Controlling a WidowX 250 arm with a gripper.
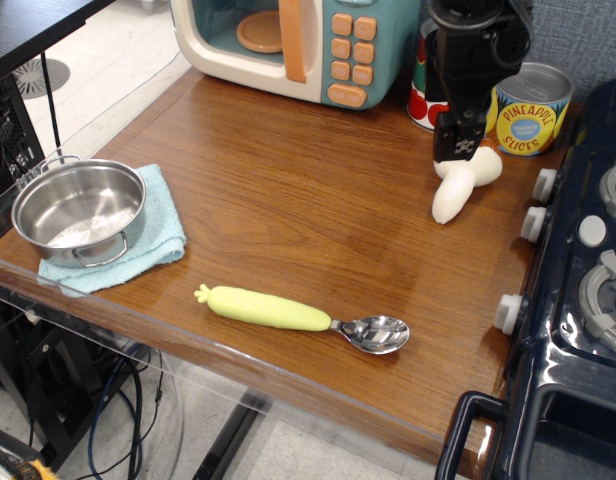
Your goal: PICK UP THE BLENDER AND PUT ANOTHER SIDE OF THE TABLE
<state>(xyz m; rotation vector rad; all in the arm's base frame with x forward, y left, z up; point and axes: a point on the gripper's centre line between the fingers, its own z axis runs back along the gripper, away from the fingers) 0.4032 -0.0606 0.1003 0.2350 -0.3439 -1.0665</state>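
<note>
Claw: the black claw (456, 148) hangs right over the cap end of the blender; whether its fingers are apart or together, I can't tell from this angle.
Blender: the blender (462, 182) lies on its side at the desk's back right, cream stem angled toward the front, cap partly hidden behind the claw.
Cans: a pineapple can (528, 108) stands just behind the blender; a tomato sauce can (422, 92) is mostly hidden by the arm.
Stove: the dark blue toy stove (578, 300) sits just to the right of the blender.
Microwave: teal-and-cream toy microwave (298, 45) along the back edge.
Spoon: a spoon (302, 315) with yellow-green handle lies near the front edge, well apart from the blender.
Pot: a steel pot (78, 208) rests on a light blue cloth (166, 225) at the far left.
Desk: brown wood-grain desk (288, 190) carrying it all.
</note>
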